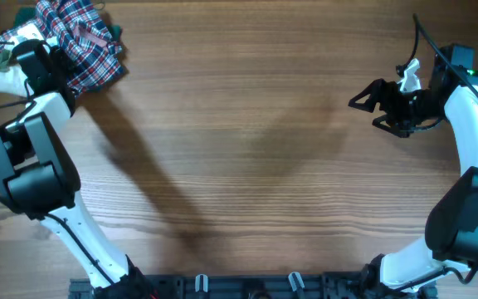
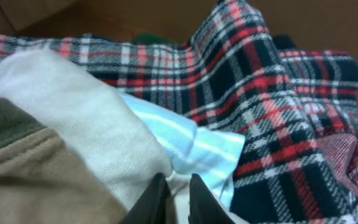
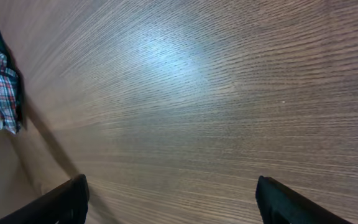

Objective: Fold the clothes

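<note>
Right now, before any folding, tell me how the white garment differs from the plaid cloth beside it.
Pattern: the white garment is plain white with tan and olive parts; the plaid cloth is checked red, navy and white. Size: the plaid cloth spreads wider than the white garment. Place: in the left wrist view the white garment lies left, the plaid cloth right and behind. Both are soft and crumpled.

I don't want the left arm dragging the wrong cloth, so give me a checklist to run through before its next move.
1. Left gripper holding the soft white-and-tan garment: cannot tell; its fingers are nearly together at the white fabric.
2. Garment free of the red-blue-white plaid cloth heap: not ok; they lie against each other.
3. Pale blue-white striped piece clear of the fingers: not ok; it lies right beside them.
4. Right gripper open: ok.
5. Brown wooden table bare under right gripper: ok.
</note>
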You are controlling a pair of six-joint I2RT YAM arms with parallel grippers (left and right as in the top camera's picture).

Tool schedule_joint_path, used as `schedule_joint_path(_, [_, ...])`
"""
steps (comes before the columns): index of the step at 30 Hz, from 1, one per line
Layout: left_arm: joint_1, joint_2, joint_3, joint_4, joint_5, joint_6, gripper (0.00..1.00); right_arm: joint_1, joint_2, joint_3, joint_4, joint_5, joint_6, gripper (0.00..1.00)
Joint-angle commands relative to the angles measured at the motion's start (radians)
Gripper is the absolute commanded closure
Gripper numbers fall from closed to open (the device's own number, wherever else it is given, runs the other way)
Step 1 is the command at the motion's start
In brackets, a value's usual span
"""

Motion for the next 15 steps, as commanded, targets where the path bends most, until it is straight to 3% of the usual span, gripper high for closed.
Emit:
schedule_joint_path(1, [0.024,0.042,-0.021,0.032,-0.034,-0.008,0.83,0.003,-0.026,0.014,0.001,0.006,-0.002,0.13])
schedule_joint_path(6, [-0.011,-0.129,-0.021,0.089,-0.033,-0.009,0.73,0.003,-0.026,0.014,0.008,0.006,-0.002,0.13])
schedule_joint_path(10, [-0.053,-0.281,-0.021,0.088,-0.033,-0.009,0.51,0.003,-0.026,0.014,0.022,0.006,-0.002,0.13])
schedule_joint_path(13, [-0.09,-0.38,-0.021,0.079,-0.033,-0.009,0.08,0.003,-0.026,0.014,0.023,0.006,-0.003,0.13])
schedule_joint_path(14, [-0.101,-0.404,-0.021,0.069,-0.033,-0.009,0.01,0.003,-0.026,0.014,0.022,0.006,-0.003,0.13])
schedule_joint_path(15, [-0.116,-0.435,-0.021,0.051,-0.033,-0.009,0.0,0.003,-0.026,0.014,0.022,0.006,-0.002,0.14])
